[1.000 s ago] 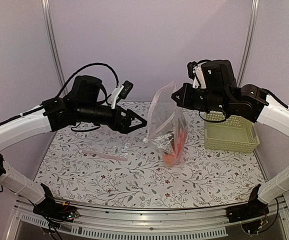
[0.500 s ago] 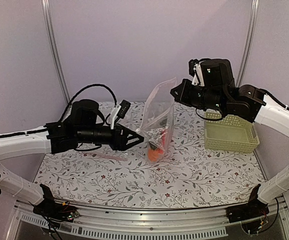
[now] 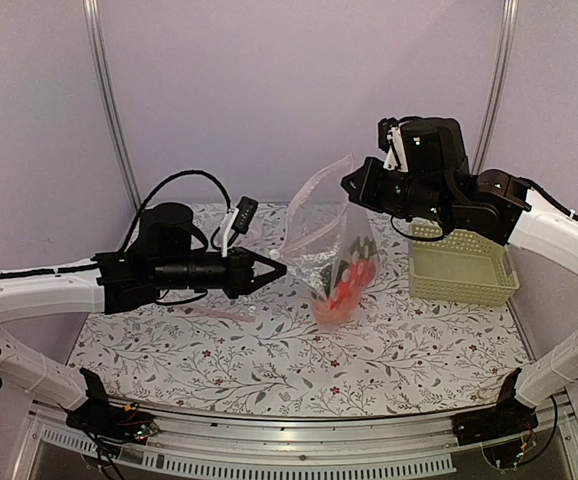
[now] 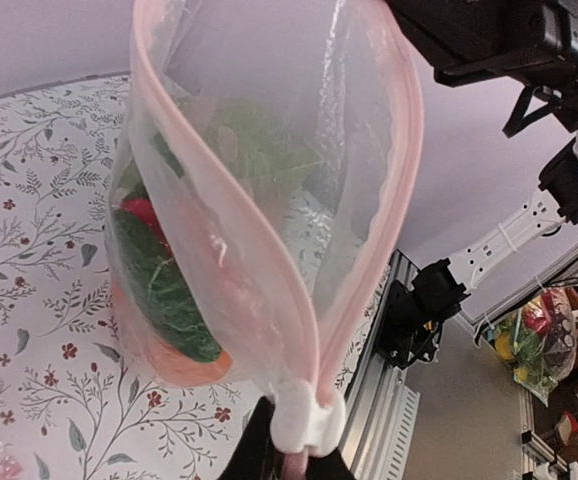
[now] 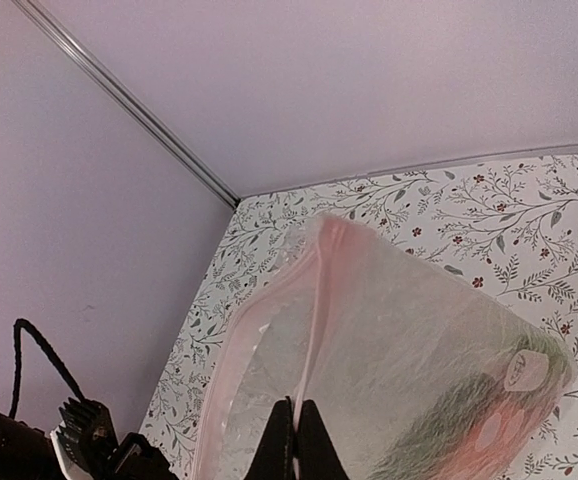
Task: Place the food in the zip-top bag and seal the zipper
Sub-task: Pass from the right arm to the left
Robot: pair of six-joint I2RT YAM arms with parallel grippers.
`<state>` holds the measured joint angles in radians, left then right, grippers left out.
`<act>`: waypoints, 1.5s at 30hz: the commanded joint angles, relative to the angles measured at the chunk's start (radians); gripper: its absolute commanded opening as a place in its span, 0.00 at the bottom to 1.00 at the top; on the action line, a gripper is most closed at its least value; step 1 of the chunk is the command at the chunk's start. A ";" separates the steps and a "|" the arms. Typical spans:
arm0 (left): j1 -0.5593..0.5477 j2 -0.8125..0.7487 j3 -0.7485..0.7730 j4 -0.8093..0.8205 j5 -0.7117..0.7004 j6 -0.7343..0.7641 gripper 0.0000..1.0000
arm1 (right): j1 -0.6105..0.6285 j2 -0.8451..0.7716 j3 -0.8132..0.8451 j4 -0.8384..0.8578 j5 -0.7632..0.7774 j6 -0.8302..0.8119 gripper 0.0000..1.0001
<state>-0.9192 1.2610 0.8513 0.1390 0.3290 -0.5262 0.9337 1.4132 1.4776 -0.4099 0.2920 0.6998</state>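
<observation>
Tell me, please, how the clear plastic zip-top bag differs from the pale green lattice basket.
The clear plastic zip-top bag hangs from the right claw; the pale green lattice basket rests on the table. The bag holds orange and green food; the basket looks empty. Both are open-topped.

The top view sits high behind the near edge, tilted down toward the far edge. It is far enough back to take in the whole worktop (image 3: 269, 350), the left arm (image 3: 49, 290), the right arm (image 3: 559, 225) and the bag (image 3: 324, 235).

The left wrist view looks along the left claw (image 4: 289, 462) toward the near right corner. It is rolled sideways, with the bag very close and the right arm behind it.

The right wrist view looks past the right claw (image 5: 296, 440) toward the far left corner. The bag is close, with the left arm beyond it.

All three views share the bag.
</observation>
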 commanded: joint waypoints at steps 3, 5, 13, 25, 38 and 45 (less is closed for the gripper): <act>-0.012 -0.019 0.006 -0.010 -0.013 0.017 0.00 | -0.004 -0.003 -0.001 0.025 0.057 -0.006 0.00; -0.012 -0.018 0.043 -0.066 -0.017 0.051 0.00 | -0.004 -0.010 -0.010 0.019 0.075 -0.009 0.00; -0.012 0.097 0.395 -0.506 0.013 0.290 0.00 | -0.004 -0.075 -0.051 -0.028 0.165 -0.036 0.00; -0.012 0.202 0.616 -0.879 0.059 0.509 0.00 | -0.012 -0.185 -0.076 -0.161 0.240 -0.140 0.62; -0.012 0.188 0.650 -0.963 0.036 0.577 0.00 | -0.191 -0.056 0.115 -0.452 -0.146 -0.352 0.81; -0.012 0.177 0.656 -0.978 0.024 0.597 0.00 | -0.287 0.025 0.159 -0.419 -0.353 -0.424 0.83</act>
<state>-0.9199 1.4624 1.4807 -0.7982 0.3672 0.0414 0.7010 1.4002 1.6054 -0.8185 0.0940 0.3336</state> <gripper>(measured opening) 0.004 0.830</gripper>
